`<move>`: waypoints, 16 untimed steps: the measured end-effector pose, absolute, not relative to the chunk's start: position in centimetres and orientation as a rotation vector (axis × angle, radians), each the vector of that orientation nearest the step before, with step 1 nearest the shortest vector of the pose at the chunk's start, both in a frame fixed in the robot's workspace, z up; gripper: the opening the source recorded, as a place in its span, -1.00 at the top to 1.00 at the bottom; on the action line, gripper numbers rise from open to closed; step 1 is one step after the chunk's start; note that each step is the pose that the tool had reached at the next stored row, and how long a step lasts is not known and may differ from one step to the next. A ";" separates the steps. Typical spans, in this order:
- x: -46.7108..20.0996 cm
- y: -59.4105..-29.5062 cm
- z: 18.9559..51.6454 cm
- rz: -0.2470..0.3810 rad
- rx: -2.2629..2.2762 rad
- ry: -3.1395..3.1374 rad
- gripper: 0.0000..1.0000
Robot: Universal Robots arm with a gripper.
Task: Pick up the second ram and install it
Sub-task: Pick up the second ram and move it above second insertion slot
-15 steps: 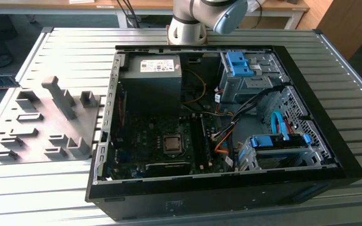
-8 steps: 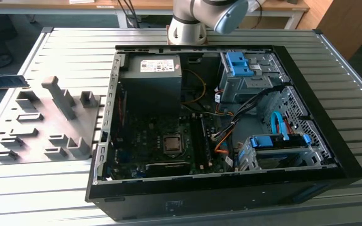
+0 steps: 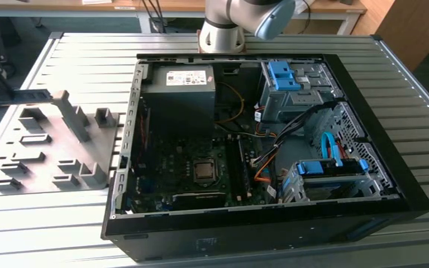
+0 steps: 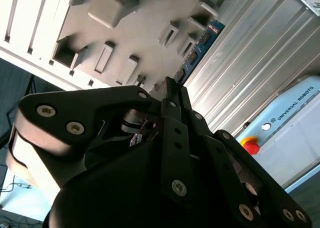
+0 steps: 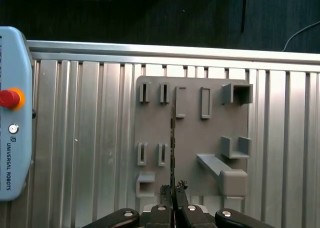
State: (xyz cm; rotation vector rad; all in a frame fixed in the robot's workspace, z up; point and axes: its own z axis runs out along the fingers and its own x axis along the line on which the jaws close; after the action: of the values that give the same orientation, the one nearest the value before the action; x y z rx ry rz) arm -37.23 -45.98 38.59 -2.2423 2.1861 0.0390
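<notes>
One end effector [image 5: 172, 190] pinching second ram [image 5: 172, 138] over grey tray [image 5: 200, 138], computer case [image 3: 274, 237] holding motherboard [image 3: 171, 167]

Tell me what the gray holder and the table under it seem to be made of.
Gray holder: likely plastic, maybe 3D-printed, judging by its uniform matte gray and blocky raised slots. Table: apparently aluminium, going by the pale silvery ribbed profiles with a soft sheen.

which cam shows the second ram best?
Second wrist view: the second ram shows its blue-green face, running out from the claw that holds it. In the first wrist view it is edge-on, just a thin dark line over the grey fixture.
</notes>
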 end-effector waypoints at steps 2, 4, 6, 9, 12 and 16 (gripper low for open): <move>-36.7 -46.0 38.6 0.039 -2.242 2.186 0.72; -36.2 -46.0 38.6 0.039 -2.242 2.186 0.72; -35.7 -46.0 38.6 0.039 -2.242 2.186 0.72; -35.0 -46.0 38.6 0.039 -2.242 2.186 0.72; -34.3 -46.0 38.6 0.039 -2.242 2.186 0.72; -33.3 -46.0 38.6 0.039 -2.242 2.186 0.72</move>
State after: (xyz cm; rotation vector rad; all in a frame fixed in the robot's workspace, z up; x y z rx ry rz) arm -33.28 -45.98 38.59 -2.2423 2.1861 0.0390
